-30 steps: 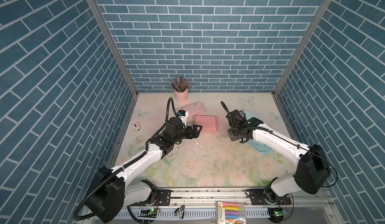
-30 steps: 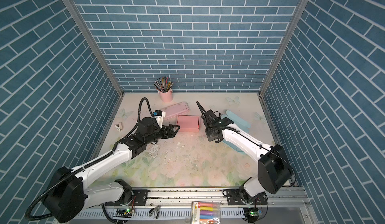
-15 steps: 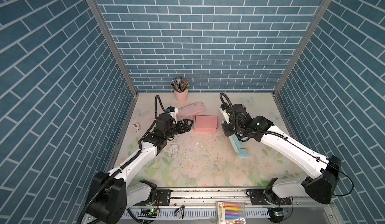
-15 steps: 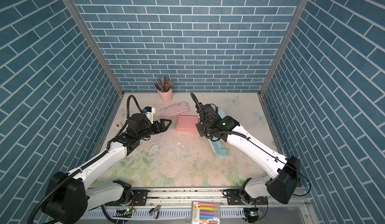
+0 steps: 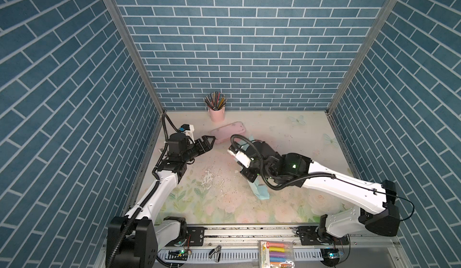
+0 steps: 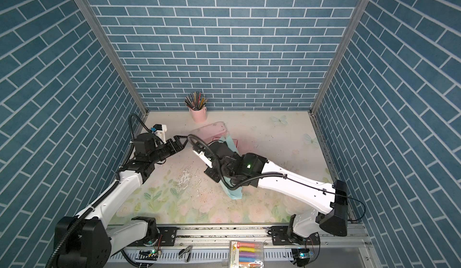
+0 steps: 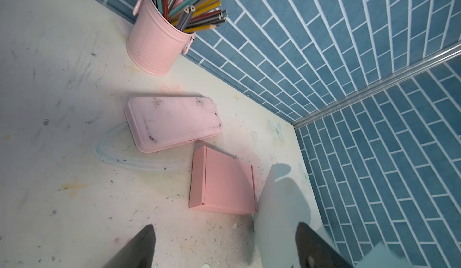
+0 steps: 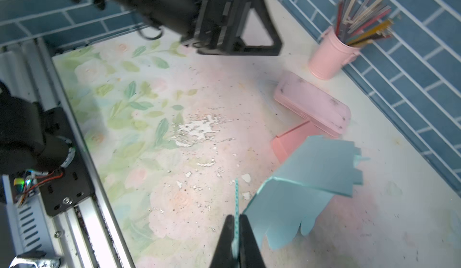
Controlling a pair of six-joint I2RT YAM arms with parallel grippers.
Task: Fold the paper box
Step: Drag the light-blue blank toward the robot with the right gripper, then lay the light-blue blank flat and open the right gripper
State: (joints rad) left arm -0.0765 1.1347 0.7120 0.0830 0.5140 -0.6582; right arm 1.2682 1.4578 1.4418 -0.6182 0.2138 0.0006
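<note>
The paper box is a light blue flat sheet (image 8: 311, 174) with cut flaps, held up on edge and tilted over the mat. My right gripper (image 8: 235, 220) is shut on one thin edge of it. In both top views the sheet (image 5: 260, 194) (image 6: 233, 192) shows below the right wrist and gripper (image 5: 250, 177). My left gripper (image 5: 208, 142) (image 7: 224, 225) hangs open and empty to the left. The blurred blue sheet (image 7: 279, 204) stands close to one of its fingers. A folded pink box (image 7: 222, 182) (image 8: 291, 139) lies behind the sheet.
A pink pencil case (image 5: 228, 132) (image 7: 172, 124) lies just behind the pink box. A pink cup of pencils (image 5: 216, 112) (image 7: 154, 44) stands at the back wall. Brick walls close in three sides. A pack of markers (image 5: 275, 253) and a clip lie on the front rail.
The right arm has swung left and forward, carrying the blue sheet from the right side to the middle and standing it on edge. The left gripper has drawn back and left, still open.
</note>
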